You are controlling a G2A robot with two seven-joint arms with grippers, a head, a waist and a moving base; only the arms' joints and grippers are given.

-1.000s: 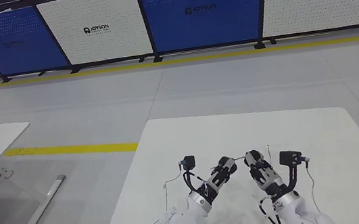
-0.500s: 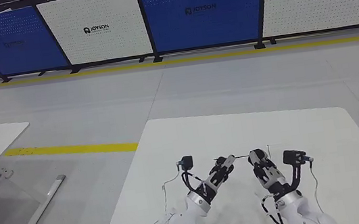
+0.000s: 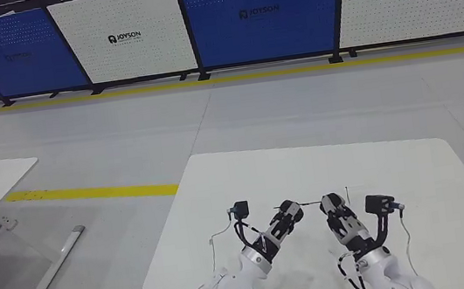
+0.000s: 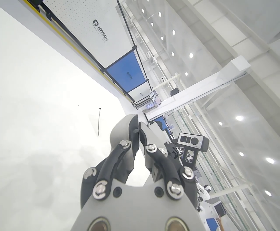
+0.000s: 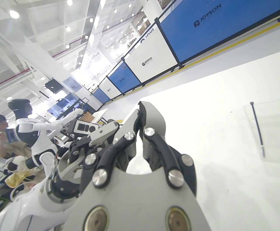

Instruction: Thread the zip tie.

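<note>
Threading seems in hand: left gripper (image 4: 138, 129) and right gripper (image 5: 140, 113) face each other over the table's (image 3: 246, 187) near part, each pinched shut on the zip tie (image 3: 309, 204) stretched between them. The next move, I judge, needs tip aligned squarely with head. Spare tie (image 5: 257, 129) lies just beyond the right gripper.

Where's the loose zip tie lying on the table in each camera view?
Top view: loose zip tie lies mid-table.
Left wrist view: loose zip tie, a thin dark line on the tabletop.
Right wrist view: loose zip tie lies straight on the tabletop.
Shared landmark: the white table.
</note>
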